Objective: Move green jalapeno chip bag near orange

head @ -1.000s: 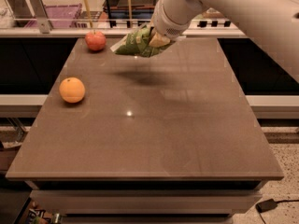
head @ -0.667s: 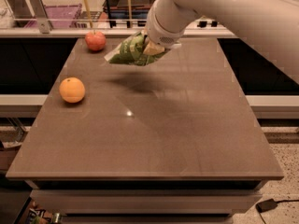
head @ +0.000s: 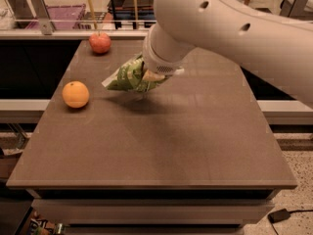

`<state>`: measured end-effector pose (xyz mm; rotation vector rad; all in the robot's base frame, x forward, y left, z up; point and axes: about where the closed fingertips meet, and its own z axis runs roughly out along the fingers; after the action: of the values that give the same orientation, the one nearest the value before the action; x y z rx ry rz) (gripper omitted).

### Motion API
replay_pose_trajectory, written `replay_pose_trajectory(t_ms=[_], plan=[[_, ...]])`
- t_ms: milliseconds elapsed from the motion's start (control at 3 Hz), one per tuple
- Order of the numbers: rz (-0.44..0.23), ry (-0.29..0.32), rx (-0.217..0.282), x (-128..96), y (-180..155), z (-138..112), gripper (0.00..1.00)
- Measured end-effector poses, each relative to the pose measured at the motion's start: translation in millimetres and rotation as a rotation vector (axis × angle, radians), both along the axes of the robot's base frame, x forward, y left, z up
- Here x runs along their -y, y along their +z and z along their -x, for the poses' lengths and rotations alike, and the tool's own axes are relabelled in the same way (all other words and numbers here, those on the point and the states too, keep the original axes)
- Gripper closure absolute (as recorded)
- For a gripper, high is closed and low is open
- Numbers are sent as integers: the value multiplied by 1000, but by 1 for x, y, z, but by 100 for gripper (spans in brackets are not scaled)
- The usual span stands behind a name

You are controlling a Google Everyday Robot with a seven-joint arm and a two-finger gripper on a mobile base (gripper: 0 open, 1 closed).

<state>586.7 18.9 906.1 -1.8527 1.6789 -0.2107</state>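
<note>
The green jalapeno chip bag [head: 128, 77] hangs from my gripper [head: 152, 76], just above the brown table, left of its middle. The gripper is shut on the bag's middle, and my big white arm reaches in from the upper right and hides most of the fingers. The orange [head: 76, 94] sits on the table near the left edge, about a hand's width to the left of the bag's left end and slightly nearer the front.
A red apple [head: 100, 42] sits at the table's [head: 161, 146] far left corner. Behind the table runs a rail with a purple crate [head: 58, 14] and upright poles. The floor shows at the right and lower left.
My arm has come forward and down to the left, carrying the bag from near the far edge by the apple toward the orange and lower over the table.
</note>
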Motion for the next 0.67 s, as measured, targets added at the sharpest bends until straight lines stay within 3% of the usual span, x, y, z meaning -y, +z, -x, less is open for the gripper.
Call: replay_pose_trajectory(t_ms=[667], plan=[[53, -5, -28, -28, -34, 40, 100]])
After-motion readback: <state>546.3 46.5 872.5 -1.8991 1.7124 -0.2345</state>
